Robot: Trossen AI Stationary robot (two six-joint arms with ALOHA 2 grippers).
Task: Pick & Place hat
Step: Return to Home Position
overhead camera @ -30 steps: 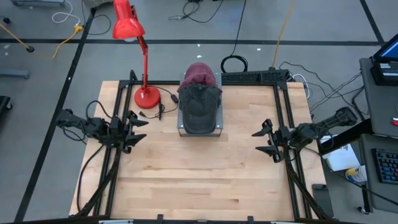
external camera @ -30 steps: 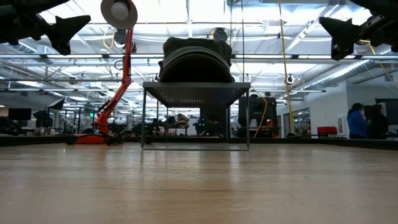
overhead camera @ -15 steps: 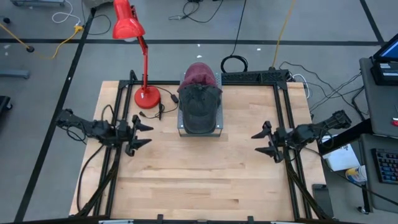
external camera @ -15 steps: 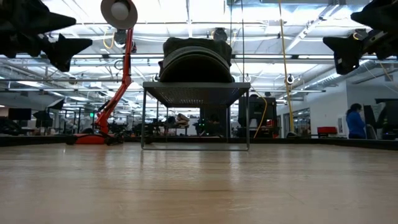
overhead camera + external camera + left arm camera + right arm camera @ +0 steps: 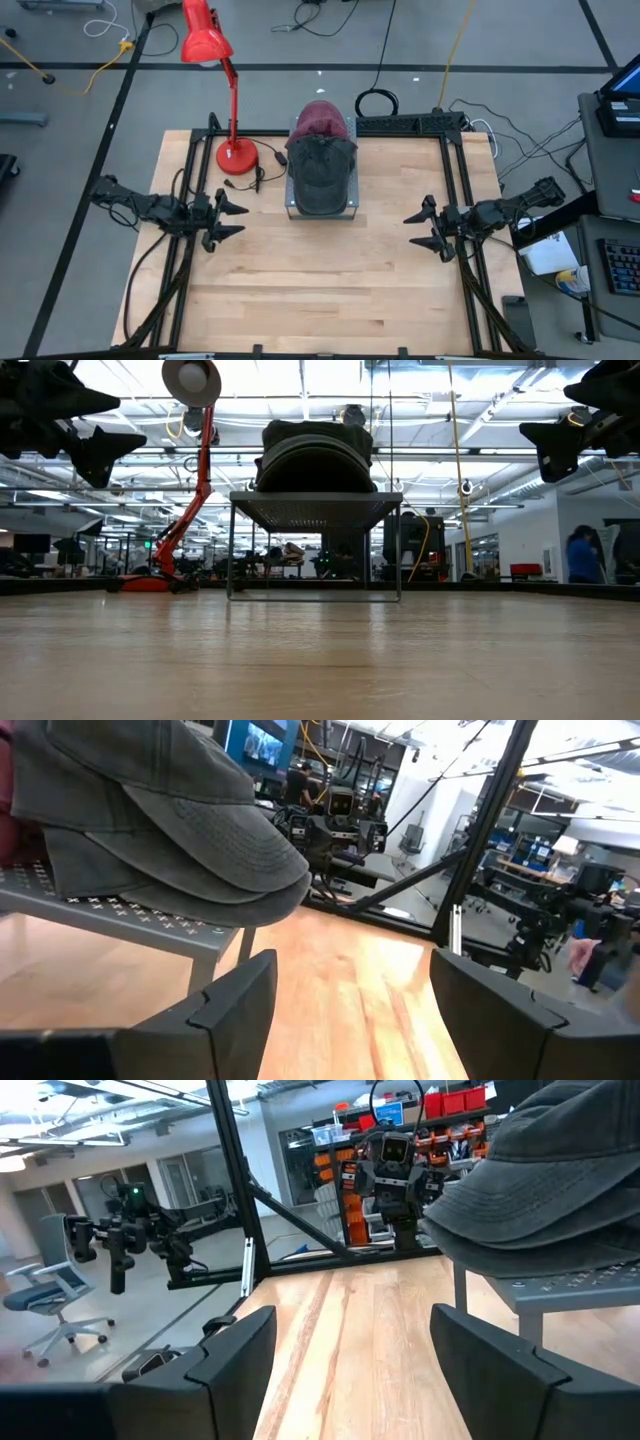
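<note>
A stack of dark grey hats (image 5: 321,175) rests on a perforated metal stand (image 5: 350,207) at the far middle of the table. A maroon hat (image 5: 320,117) lies on the stand behind them. The grey brims overhang the stand's edge in the left wrist view (image 5: 170,830) and the right wrist view (image 5: 560,1180). My left gripper (image 5: 228,218) hovers open at the table's left side, pointing level toward the middle. My right gripper (image 5: 418,228) hovers open at the right side, facing it. Both stand above the table, apart from the stand, with nothing between their fingers.
A red desk lamp (image 5: 232,150) stands at the far left, with a cable beside its base. Black frame rails (image 5: 455,190) run along the table's left, right and far edges. Bare wood (image 5: 330,280) lies between the arms and toward the near edge.
Both grippers have tipped down toward level, so their fingers have sunk a little in the low view. My left gripper has also rolled slightly. The hats have not moved.
</note>
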